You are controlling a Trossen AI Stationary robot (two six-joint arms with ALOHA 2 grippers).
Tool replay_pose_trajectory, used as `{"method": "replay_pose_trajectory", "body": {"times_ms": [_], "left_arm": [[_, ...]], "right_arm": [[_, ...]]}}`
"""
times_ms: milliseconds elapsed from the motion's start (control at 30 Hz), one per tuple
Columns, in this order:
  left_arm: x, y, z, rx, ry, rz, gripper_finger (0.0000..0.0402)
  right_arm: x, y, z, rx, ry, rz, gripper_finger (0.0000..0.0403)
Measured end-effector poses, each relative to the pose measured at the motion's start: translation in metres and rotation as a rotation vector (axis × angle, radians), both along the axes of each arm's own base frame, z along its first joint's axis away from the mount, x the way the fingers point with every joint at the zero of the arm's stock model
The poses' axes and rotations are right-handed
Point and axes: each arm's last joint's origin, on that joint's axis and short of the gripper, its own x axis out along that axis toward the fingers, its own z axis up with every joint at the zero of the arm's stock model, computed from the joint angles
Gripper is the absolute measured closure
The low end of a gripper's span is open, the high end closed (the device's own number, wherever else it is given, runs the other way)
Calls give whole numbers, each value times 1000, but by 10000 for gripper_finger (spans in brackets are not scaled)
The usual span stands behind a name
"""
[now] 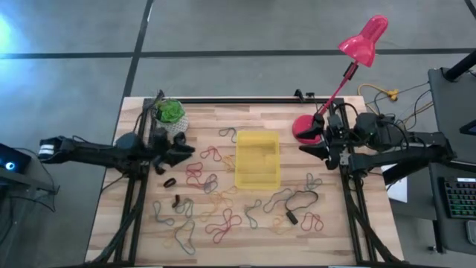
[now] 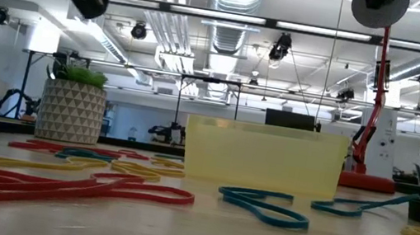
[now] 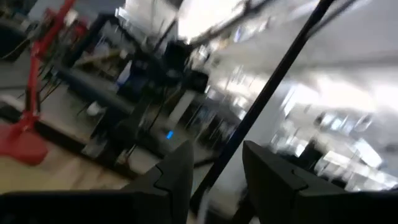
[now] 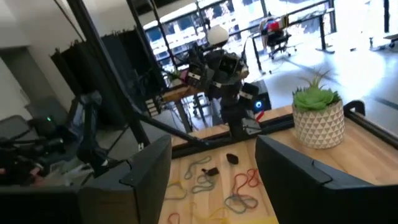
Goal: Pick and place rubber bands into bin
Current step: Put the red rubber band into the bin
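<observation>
Many rubber bands [image 1: 216, 216] in red, yellow, blue, green and black lie loose on the wooden table, around the yellow translucent bin [image 1: 258, 160]. The bin stands on the table's middle and also shows in the low view [image 2: 262, 157], with red bands [image 2: 58, 182] and blue bands [image 2: 264, 205] in front of it. My left gripper [image 1: 186, 154] hangs above the table left of the bin, beside the plant pot; its fingers [image 3: 177, 171] are open and empty. My right gripper [image 1: 303, 147] hangs right of the bin, open and empty [image 4: 214, 168].
A white pot with a green plant [image 1: 169, 115] stands at the far left. A red desk lamp [image 1: 357, 52] has its base [image 1: 306, 128] at the far right, close to my right gripper. Small dark bits [image 1: 169, 182] lie among the bands.
</observation>
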Motion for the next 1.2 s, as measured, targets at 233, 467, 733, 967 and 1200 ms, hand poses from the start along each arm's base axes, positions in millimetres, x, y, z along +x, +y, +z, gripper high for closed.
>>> {"method": "replay_pose_trajectory", "body": {"times_ms": [233,467,733,967,1200], "left_arm": [[45,-8,23,112,199,-127,279],[55,-27,32,94,370,-300,279],[46,-49,25,-11,500,-385,279],[36,-58,24,-8,562,-333,279],[25,-58,-2,18,849,-243,279]], "right_arm": [[-5,6,0,72,33,57,203],[-18,19,0,170,134,141,219],[-30,38,-13,253,363,145,236],[-35,55,-30,233,532,116,251],[-38,58,-41,133,610,11,257]]}}
